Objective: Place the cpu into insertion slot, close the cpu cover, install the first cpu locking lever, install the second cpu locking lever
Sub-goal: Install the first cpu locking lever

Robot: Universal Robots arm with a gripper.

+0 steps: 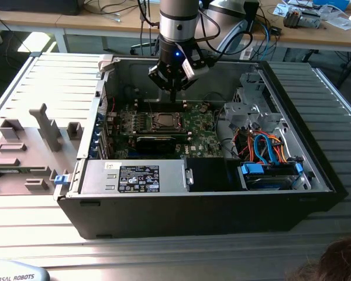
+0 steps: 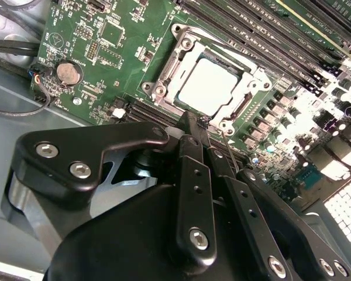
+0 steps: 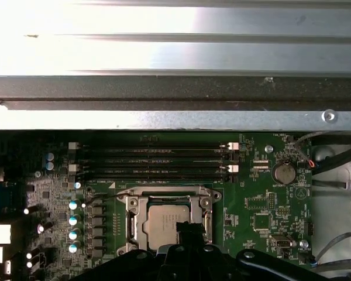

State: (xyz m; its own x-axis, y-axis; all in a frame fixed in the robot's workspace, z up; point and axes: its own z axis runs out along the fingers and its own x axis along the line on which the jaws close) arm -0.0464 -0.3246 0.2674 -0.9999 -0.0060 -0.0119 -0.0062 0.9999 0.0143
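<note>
Jaws just above seated cpu (image 2: 210,88)

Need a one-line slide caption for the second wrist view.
Pincer shut, poised beside the socket's edge, cpu seated under the closed cover.

Beside the insertion slot (image 3: 168,224) on the one motherboard (image 3: 257,211) run four memory slots (image 3: 155,161). One cpu (image 3: 167,225) sits in that slot, with one coin cell (image 3: 284,172) nearby.

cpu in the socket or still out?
In. The square silver-grey cpu lies flat inside the silver-rimmed insertion slot, with the metal frame around it; the black tool hovers just above, holding nothing.
</note>
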